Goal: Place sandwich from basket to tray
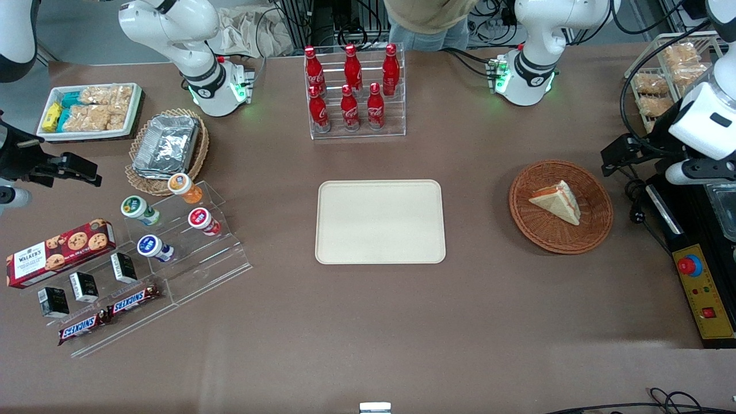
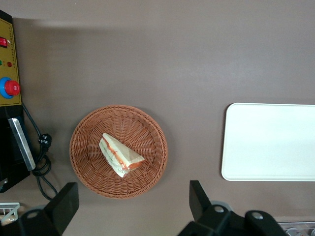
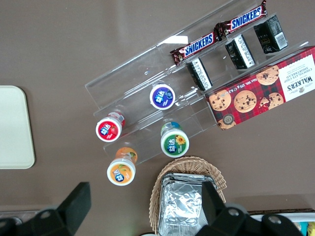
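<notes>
One sandwich (image 2: pixel 120 156) lies in one basket (image 2: pixel 86 147), one tray (image 2: pixel 270 142) sits well apart, and my gripper (image 2: pixel 130 206) hangs above with fingers (image 2: pixel 198 199) spread wide, holding nothing.

My arm is glossy white, its joints ringed with black bands, and a green light glows at its round base. Black cables trail from my wrist. My tool (image 2: pixel 130 206) has two flat, matte black fingers (image 2: pixel 198 197) set wide apart, on dark grey mounts with round screw heads.
</notes>
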